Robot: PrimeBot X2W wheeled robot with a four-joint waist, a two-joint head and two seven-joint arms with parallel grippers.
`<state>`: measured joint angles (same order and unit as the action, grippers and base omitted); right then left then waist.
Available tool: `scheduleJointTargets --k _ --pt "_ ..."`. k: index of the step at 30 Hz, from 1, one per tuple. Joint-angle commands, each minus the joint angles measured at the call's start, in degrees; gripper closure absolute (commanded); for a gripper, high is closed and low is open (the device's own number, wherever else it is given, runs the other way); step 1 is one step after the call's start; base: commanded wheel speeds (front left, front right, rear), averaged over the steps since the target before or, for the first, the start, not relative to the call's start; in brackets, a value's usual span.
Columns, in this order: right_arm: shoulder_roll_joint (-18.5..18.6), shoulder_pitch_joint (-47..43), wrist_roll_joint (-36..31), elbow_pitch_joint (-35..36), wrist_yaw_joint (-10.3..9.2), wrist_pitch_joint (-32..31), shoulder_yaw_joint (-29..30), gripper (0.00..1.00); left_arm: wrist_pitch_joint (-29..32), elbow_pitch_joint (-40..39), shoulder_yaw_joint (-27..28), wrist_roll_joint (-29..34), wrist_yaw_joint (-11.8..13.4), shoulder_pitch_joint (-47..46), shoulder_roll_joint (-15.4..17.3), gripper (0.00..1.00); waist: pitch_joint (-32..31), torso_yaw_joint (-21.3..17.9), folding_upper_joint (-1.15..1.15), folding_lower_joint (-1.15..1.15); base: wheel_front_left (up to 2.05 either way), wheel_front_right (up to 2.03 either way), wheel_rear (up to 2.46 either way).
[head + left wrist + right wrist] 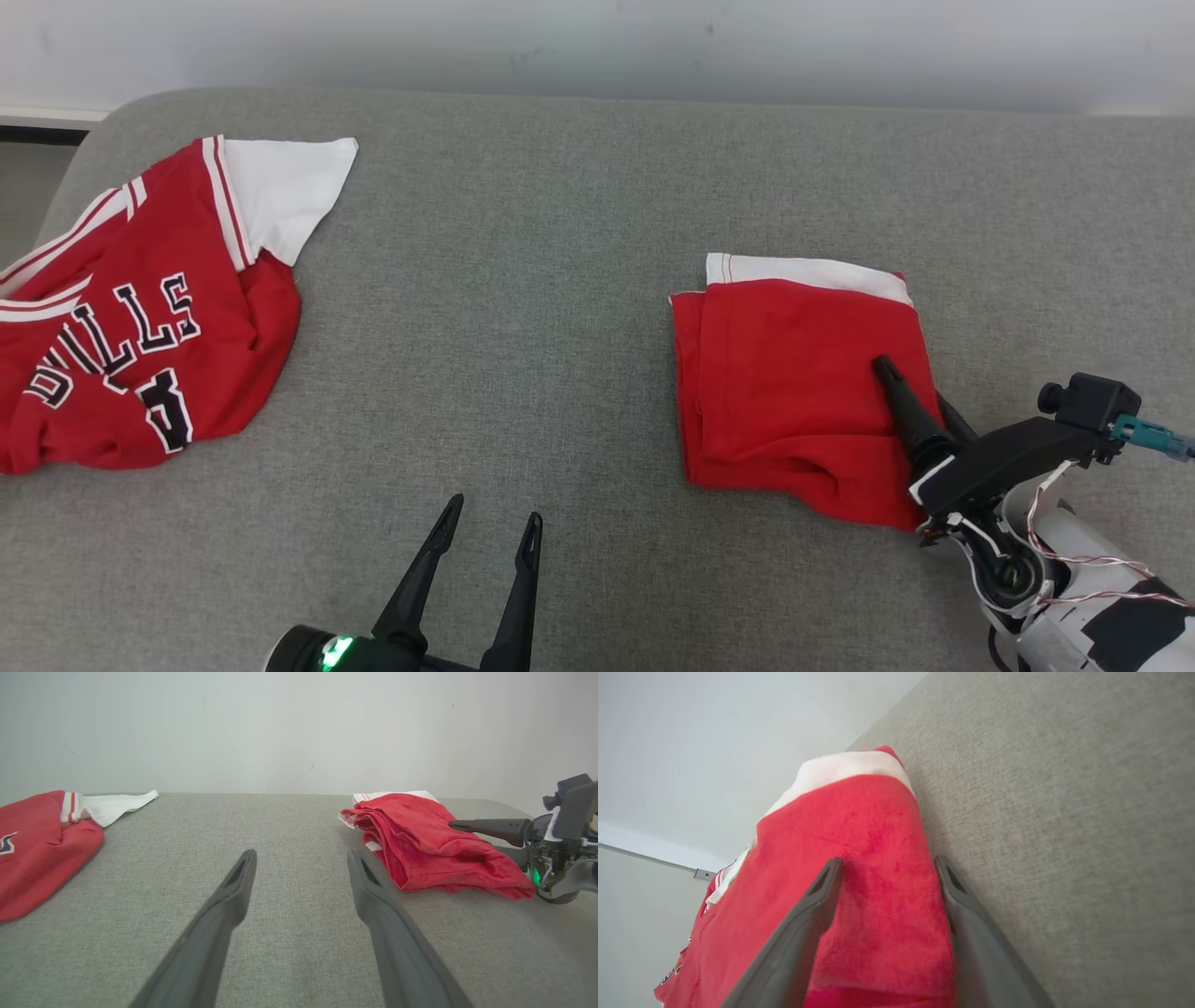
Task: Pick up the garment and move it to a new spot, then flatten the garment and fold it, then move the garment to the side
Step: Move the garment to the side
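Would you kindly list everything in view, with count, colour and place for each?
Folded garment: one, red with a white band, on the right of the surface.
Jersey: one, red with a white sleeve and dark lettering, rumpled at the far left.
Surface: one, grey fabric, under both.
Wall: one, white, behind the surface.
Left gripper: one, dark, open, over bare surface at the near middle.
Right gripper: one, dark, open, with the folded garment's right edge between its fingers.
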<state>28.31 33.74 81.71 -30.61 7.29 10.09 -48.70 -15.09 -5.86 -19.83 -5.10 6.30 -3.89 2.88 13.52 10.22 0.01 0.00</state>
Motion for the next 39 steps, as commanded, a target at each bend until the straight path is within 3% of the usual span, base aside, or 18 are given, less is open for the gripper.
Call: scheduleJointTargets --k 1,2,22,30,39 --pt "-0.9 -0.5 0.8 0.8 0.35 0.2 -1.6 0.78 0.1 -0.2 -0.1 -0.4 0.3 -0.6 0.0 0.0 -0.3 0.2 -0.01 0.0 0.0 0.0 0.0" --pt "-0.6 -0.7 0.9 1.1 0.35 0.4 -2.0 1.0 0.1 -0.3 -0.1 -0.4 0.3 -0.5 0.0 0.0 -0.4 0.2 -0.01 0.0 0.0 0.0 0.0" --pt "2.8 -0.5 1.2 2.5 0.27 4.3 -5.7 1.0 0.1 -1.2 0.7 -0.2 0.8 1.0 0.0 0.0 -2.2 -1.8 -0.01 0.0 0.0 0.0 0.0" --pt "2.6 0.7 -1.6 3.0 0.27 5.2 -5.6 1.0 0.1 -1.4 1.7 1.3 -0.4 0.1 0.0 0.0 -1.7 -6.8 -0.01 0.0 0.0 0.0 0.0" --pt "0.8 -1.5 -6.3 4.9 0.27 5.1 0.3 1.0 0.1 -1.4 2.5 3.1 -2.2 -1.4 0.6 0.0 -0.7 -14.4 -0.01 0.0 0.0 0.0 0.0"
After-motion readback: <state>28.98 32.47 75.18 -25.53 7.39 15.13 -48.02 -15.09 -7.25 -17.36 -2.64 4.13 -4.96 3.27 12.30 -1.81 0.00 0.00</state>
